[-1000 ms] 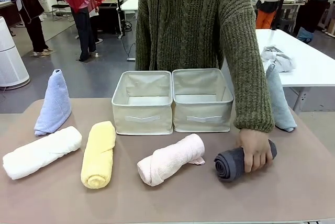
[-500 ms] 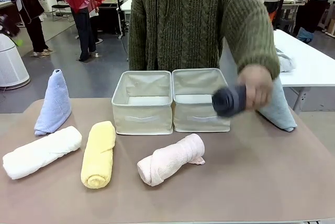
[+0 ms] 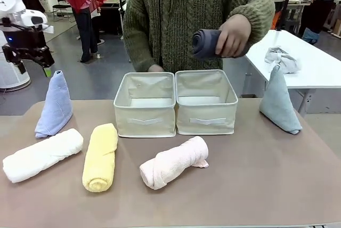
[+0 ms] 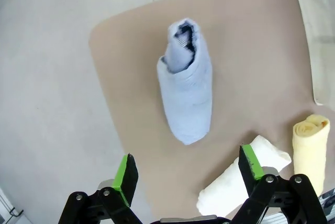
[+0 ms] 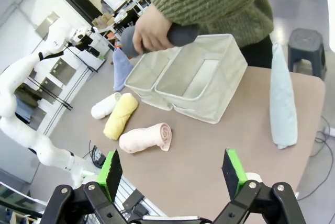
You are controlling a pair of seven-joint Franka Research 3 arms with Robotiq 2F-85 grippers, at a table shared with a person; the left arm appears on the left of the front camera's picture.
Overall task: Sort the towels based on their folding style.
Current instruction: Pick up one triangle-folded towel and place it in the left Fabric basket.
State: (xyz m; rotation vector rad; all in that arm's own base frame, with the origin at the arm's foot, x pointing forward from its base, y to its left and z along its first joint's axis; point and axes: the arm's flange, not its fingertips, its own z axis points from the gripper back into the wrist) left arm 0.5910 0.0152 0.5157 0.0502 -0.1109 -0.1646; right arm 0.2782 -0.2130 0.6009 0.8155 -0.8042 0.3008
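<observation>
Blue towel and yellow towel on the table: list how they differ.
The blue towel is folded into a pointed cone; the yellow towel is rolled into a cylinder. The blue towel stands upright on its wide base; the yellow towel lies on its side. Both are soft terry and rest on the table, left of the boxes.

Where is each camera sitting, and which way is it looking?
Front view: on the robot's side, facing across the table at a person whose hand holds a dark grey rolled terry towel above two cream fabric boxes; the left gripper shows.
Left wrist view: looks down past the open left gripper onto a periwinkle-blue terry cone towel.
Right wrist view: up high, open right gripper below, facing table and person.
Shared: all show that blue cone.
</observation>
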